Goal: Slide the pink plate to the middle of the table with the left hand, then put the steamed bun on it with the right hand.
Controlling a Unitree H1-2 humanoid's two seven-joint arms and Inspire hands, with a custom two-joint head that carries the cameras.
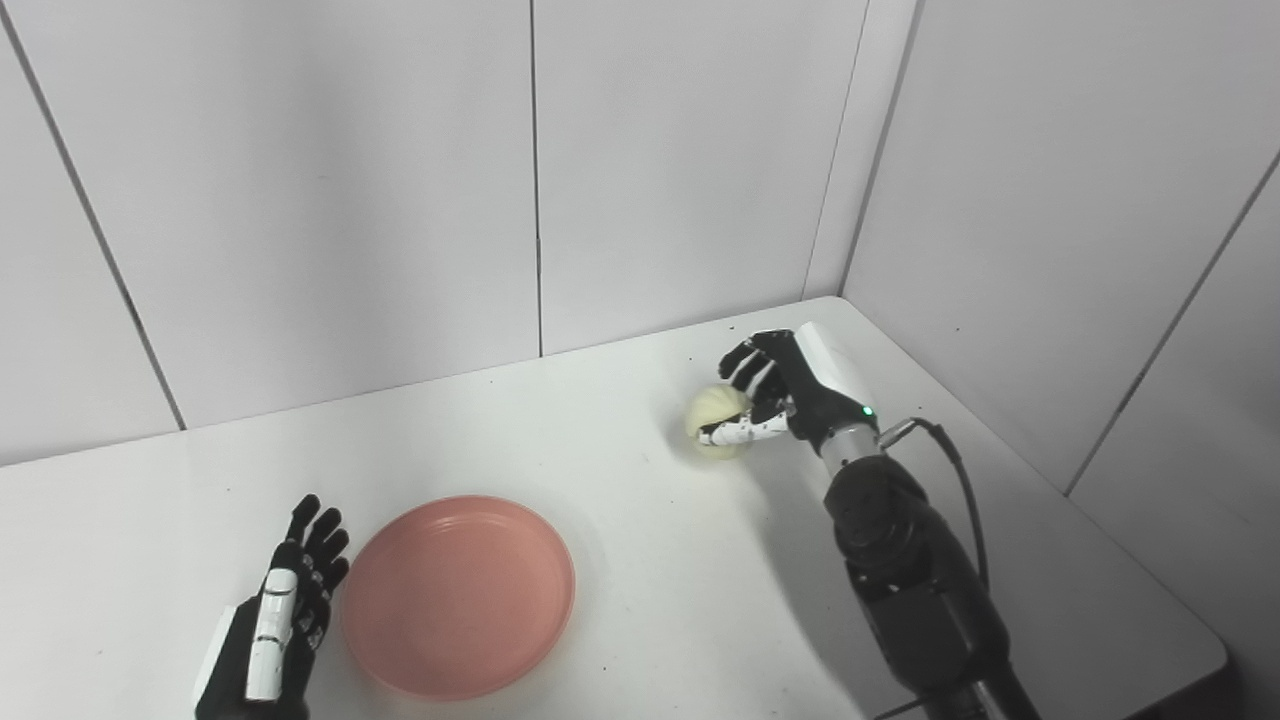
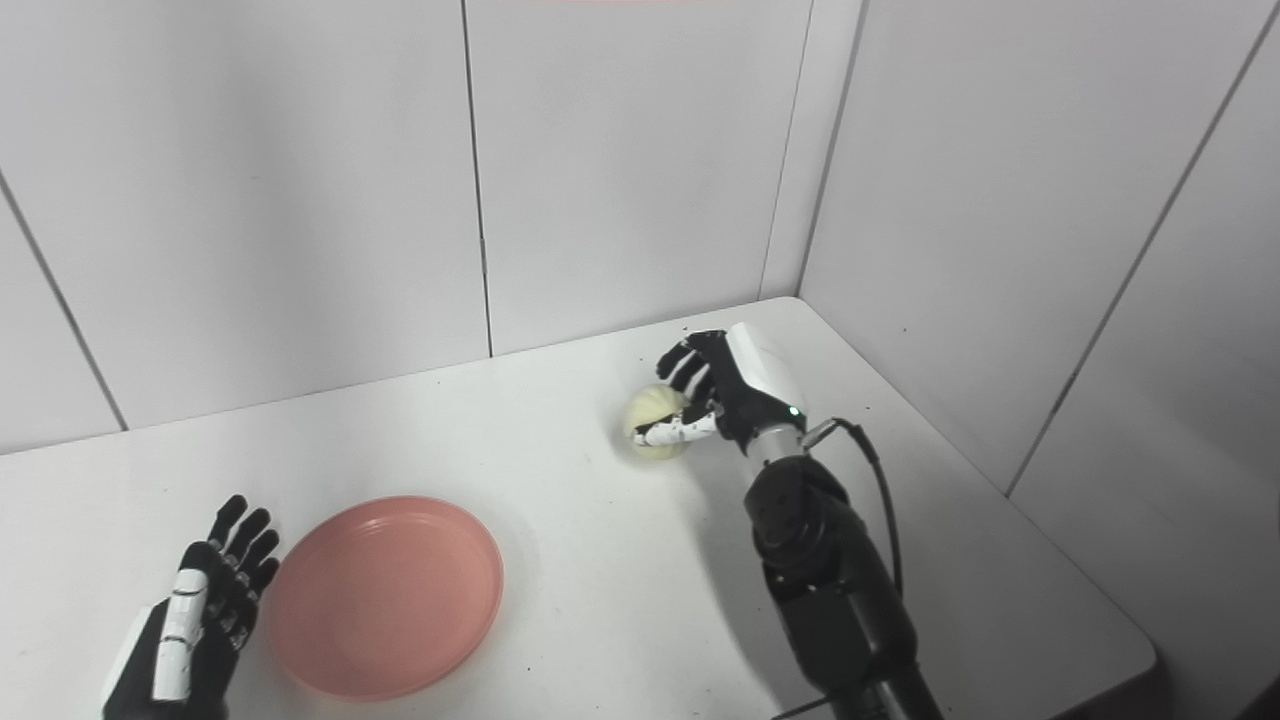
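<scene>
While I watch from the head cameras, my left hand (image 1: 275,620) sits at the lower left of the frame, fingers (image 1: 318,545) straight and spread, holding nothing. It stands edge-on just beside the left rim of the pink plate (image 1: 458,595); I can't tell whether it touches the rim. The plate lies flat on the white tabletop (image 1: 620,560), low and left of centre, and its dish is bare.

Moving up and right, my right forearm (image 1: 910,570) rises from the bottom edge, dark and bulky, a black cable (image 1: 960,480) looping off the wrist and a small green light glowing near it. Past that, right of centre in the frame, my right hand (image 2: 725,395) curls around the steamed bun (image 2: 650,425). The thumb lies across the near side of the bun and the other fingers (image 2: 685,365) hook over the far side, so it looks gripped, though the bun seems to rest on the tabletop. Bun and plate are well apart.

At the back, grey wall panels (image 1: 350,200) meet in the corner at the upper right.
</scene>
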